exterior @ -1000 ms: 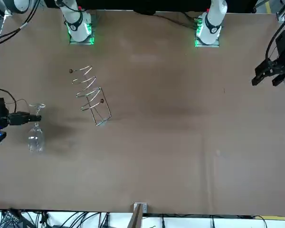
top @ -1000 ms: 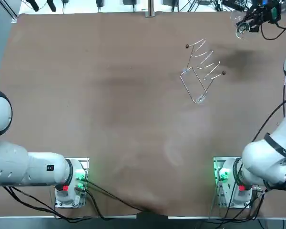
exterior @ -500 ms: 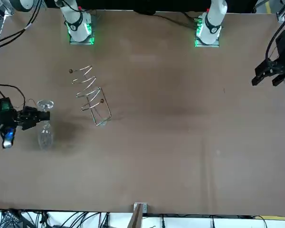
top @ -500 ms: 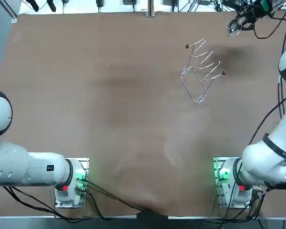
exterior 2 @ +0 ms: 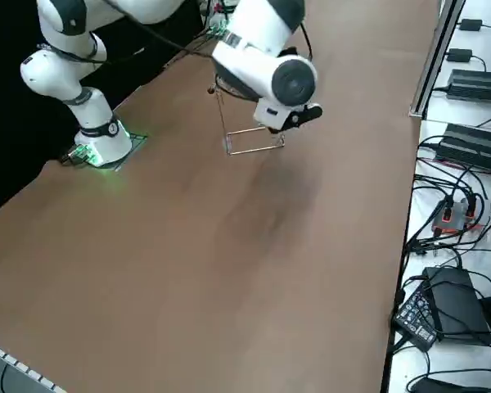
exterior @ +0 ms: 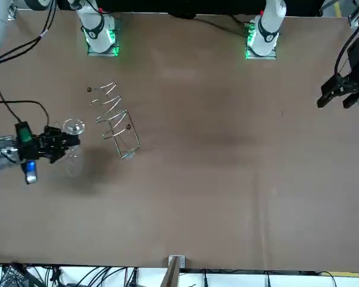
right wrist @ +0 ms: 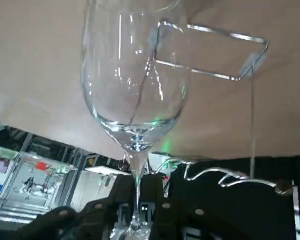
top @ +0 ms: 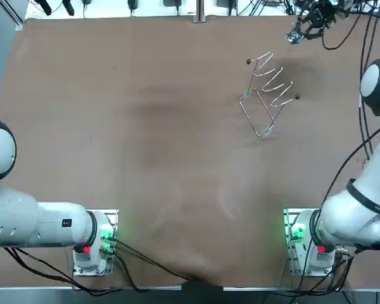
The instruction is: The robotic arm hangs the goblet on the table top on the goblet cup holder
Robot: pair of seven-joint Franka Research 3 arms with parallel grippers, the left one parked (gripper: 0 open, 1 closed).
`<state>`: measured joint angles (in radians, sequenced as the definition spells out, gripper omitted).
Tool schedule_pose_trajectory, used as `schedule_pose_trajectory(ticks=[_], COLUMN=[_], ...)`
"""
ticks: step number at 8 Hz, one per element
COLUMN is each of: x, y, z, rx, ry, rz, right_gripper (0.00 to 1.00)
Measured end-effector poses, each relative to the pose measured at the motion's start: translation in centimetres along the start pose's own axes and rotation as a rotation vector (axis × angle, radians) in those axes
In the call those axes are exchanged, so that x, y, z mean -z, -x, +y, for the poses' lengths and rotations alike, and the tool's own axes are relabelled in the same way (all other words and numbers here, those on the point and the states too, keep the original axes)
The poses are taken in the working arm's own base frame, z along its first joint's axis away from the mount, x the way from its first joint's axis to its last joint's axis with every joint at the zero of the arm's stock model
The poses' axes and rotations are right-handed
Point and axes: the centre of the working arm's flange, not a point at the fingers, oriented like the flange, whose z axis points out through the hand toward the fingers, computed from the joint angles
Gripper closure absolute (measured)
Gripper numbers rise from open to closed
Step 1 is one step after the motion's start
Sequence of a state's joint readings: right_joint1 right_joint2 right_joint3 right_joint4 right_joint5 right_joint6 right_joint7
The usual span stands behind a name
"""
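My right gripper (exterior: 64, 142) is shut on the stem of a clear goblet (exterior: 72, 160) and holds it off the table. In the front view the goblet's round foot (exterior: 73, 127) shows beside the fingertips, a short way to the left of the wire cup holder (exterior: 115, 119). From above, the gripper (top: 309, 18) and goblet (top: 294, 35) sit near the table's far edge, beyond and right of the holder (top: 266, 95). The wrist view shows the goblet bowl (right wrist: 135, 75) close up, its stem running between my fingers (right wrist: 121, 201), and the holder's wire frame (right wrist: 212, 52) behind it.
In the side view my right arm's wrist (exterior 2: 270, 70) covers the gripper and part of the holder (exterior 2: 254, 141). Cables trail off the far table edge (top: 342, 35). Power supplies and leads (exterior 2: 466, 90) lie on a bench beyond the table.
My gripper has carried the goblet steadily along the far side of the table toward the wire holder, and it now hangs much closer to the holder's hooks.
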<state>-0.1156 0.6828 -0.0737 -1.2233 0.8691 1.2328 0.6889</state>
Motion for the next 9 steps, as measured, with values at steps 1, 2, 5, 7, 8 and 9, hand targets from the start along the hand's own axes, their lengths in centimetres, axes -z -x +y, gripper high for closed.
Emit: schedule_pose_trajectory(ticks=[1,2,5,7,8,9], x=[-1.3,-2.0,-3.1,-4.7,-5.4,-5.8], y=[0.5,0.7,0.4,-0.1,-0.3,-0.5], z=[-0.9,-1.3,-1.3,-1.3,-1.2,-1.1], rx=[-0.025,-0.041,-0.087,-0.112,-0.120,-0.124], ry=[0.021,0.032,0.057,0.086,0.095,0.100], rz=[0.000,0.000,-0.004,-0.015,-0.024,-0.030], right_gripper=[0.91,0.91,0.91,0.91,0.91,0.91])
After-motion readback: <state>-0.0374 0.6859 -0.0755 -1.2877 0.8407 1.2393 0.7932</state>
